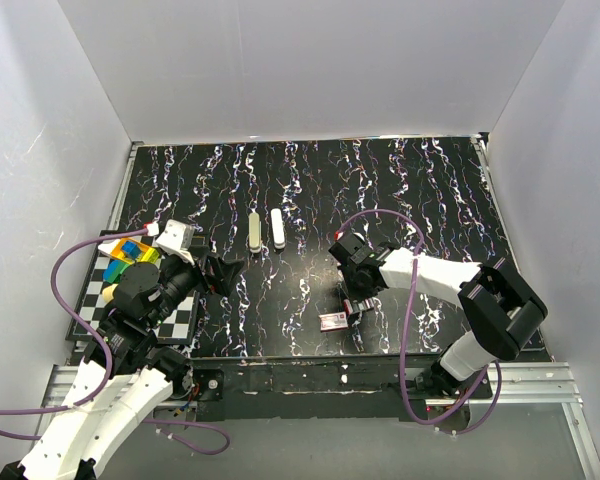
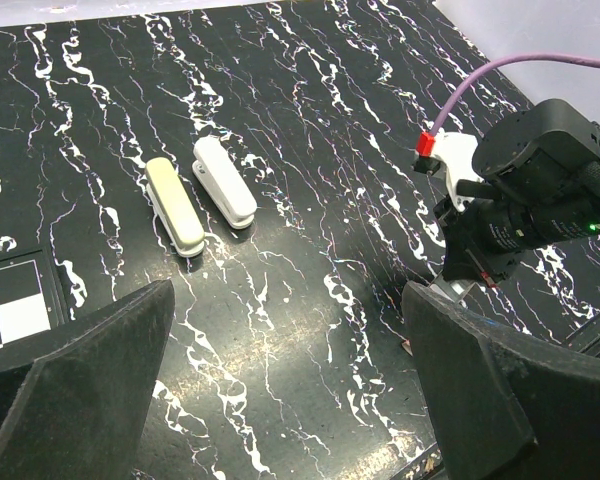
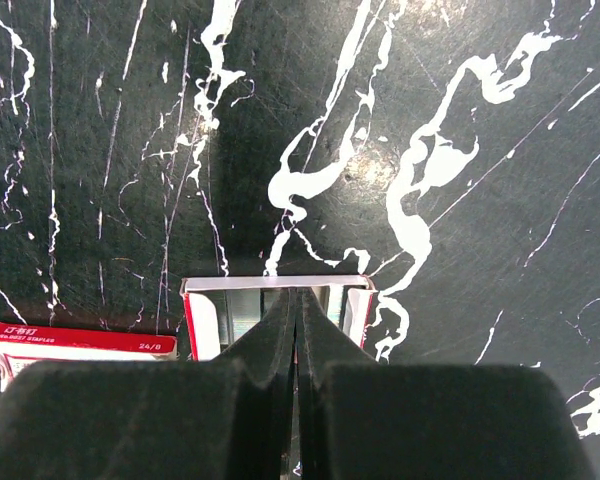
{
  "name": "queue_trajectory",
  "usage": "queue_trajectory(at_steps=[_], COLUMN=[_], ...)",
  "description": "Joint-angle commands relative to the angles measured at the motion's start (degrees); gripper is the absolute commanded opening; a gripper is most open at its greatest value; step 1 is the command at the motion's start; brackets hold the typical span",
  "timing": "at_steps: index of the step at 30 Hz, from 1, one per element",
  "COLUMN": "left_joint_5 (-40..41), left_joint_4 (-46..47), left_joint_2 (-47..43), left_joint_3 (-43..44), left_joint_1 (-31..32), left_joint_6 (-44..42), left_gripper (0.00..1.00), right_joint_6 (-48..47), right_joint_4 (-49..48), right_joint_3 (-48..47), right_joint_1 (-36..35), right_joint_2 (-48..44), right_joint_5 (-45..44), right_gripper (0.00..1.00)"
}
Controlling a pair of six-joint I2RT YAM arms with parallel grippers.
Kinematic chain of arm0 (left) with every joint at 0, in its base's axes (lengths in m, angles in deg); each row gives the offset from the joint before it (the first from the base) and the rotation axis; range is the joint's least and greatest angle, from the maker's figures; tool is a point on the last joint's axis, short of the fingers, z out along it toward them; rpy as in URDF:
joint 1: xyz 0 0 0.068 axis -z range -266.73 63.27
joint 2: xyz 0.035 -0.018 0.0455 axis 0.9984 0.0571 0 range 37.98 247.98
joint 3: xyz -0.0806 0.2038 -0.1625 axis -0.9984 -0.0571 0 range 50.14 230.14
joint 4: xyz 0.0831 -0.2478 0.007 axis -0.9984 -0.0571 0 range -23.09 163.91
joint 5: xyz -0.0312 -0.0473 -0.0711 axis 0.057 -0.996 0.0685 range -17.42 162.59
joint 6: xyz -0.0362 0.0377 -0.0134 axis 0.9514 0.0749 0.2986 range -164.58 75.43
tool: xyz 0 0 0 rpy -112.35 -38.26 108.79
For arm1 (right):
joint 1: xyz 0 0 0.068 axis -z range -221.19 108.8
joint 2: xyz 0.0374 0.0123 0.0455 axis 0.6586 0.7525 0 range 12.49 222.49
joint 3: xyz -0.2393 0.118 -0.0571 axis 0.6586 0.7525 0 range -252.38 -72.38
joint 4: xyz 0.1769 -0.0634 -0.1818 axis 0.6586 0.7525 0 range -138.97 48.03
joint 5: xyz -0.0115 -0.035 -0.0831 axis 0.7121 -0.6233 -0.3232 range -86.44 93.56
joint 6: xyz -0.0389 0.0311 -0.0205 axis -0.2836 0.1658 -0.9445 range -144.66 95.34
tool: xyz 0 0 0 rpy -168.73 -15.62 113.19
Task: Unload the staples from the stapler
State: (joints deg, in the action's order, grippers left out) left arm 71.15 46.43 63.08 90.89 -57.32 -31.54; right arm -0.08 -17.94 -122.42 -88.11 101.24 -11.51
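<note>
1. Right gripper [image 3: 297,300] has its fingers pressed together right over the open staple box tray [image 3: 270,284]. Can't tell if a strip's pinched.
2. Beige stapler [image 2: 174,206] and white stapler [image 2: 224,181] lie side by side mid-table, well apart from it.
3. Left gripper [image 2: 285,340] is spread wide, so I'd use it to pin a stapler down.

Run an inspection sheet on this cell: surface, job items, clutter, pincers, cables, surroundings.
Surface: black table with white veining.
Job's things: beige stapler and white stapler side by side, closed; red staple box near the front edge, open.
Clutter: checkerboard mat with coloured blocks, left side.
Grippers: left pincer open, holding nothing; right pincer shut, tips in the open box, contents pinched cannot be told.
Cables: purple cable looped off each arm.
Surroundings: white walls on three sides.
</note>
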Motion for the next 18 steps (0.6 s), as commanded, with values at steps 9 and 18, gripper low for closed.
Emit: queue_trajectory(at_steps=[9, 18], left_joint_5=[0.4, 0.4], left_joint_4=[-0.3, -0.3], left_joint_2=[0.7, 0.7], left_joint_3=[0.1, 0.1], left_joint_1=[-0.3, -0.3], left_joint_6=[-0.3, -0.3], left_gripper=[0.98, 0.98], right_joint_6=[1.6, 1.4], right_joint_4=[-2.7, -2.6], right_joint_3=[-0.8, -0.7], right_joint_1=[0.2, 0.2], right_joint_2=[-3.4, -3.9], right_joint_5=[-2.6, -2.9], right_gripper=[0.01, 0.01])
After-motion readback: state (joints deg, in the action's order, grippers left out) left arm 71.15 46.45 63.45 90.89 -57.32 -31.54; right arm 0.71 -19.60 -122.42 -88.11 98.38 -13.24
